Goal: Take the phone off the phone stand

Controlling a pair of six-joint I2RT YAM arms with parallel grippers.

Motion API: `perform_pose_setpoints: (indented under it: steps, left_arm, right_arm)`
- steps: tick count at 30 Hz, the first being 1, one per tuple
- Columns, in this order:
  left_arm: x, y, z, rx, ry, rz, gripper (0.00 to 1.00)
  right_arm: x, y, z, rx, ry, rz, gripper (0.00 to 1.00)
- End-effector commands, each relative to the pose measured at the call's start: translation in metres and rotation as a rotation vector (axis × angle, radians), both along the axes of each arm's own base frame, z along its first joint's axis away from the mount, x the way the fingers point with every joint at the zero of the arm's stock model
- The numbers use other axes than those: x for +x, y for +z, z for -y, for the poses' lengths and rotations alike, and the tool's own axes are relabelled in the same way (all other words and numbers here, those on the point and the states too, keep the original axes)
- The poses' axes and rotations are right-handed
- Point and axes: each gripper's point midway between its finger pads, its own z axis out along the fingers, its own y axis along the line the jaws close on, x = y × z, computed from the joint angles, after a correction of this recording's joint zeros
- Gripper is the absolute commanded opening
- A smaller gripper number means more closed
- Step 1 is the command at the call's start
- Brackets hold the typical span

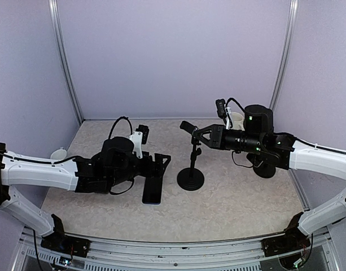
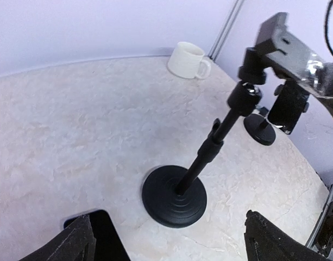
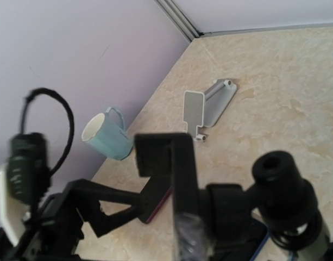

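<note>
The phone (image 1: 152,191) is laid flat on the bench (image 1: 246,200), just beside the base of the phone stand (image 1: 191,178). The left hand (image 1: 162,166) is spread wide over the phone's far end. The right hand (image 1: 200,135) is clamped on the stand's top cradle.

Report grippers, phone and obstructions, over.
Left gripper open above flat black phone, lying on beige marbled table. Right gripper shut on top of black round-based phone stand. Nothing in the way.
</note>
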Motion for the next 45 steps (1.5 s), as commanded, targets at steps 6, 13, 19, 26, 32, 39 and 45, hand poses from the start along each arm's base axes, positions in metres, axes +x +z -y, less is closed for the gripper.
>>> perform_pose_setpoints:
  steps: [6,13,19,26,32,39,45]
  left_arm:
    - [0.001,0.093,0.042,-0.091,-0.165,0.398,0.85]
    - [0.023,0.117,0.061,-0.092,-0.164,0.391,0.73]
    - [0.042,0.121,0.071,-0.064,-0.147,0.369,0.59]
    - [0.054,0.105,0.084,-0.001,-0.162,0.331,0.50]
    - [0.063,0.094,0.086,0.033,-0.165,0.317,0.32]
    - [0.065,0.100,0.083,0.009,-0.180,0.323,0.10]
    - [0.066,0.108,0.083,0.005,-0.198,0.341,0.01]
  right_arm:
    - [0.001,0.041,0.003,0.103,-0.002,0.108,0.04]
    - [0.002,0.039,0.002,0.103,-0.001,0.097,0.09]
    - [0.002,0.039,0.002,0.105,0.001,0.098,0.10]
    - [0.001,0.039,0.001,0.104,0.006,0.097,0.10]
    - [0.002,0.038,0.002,0.100,0.002,0.094,0.10]
    - [0.003,0.037,0.004,0.096,-0.002,0.094,0.10]
    - [0.004,0.035,0.004,0.095,-0.005,0.084,0.13]
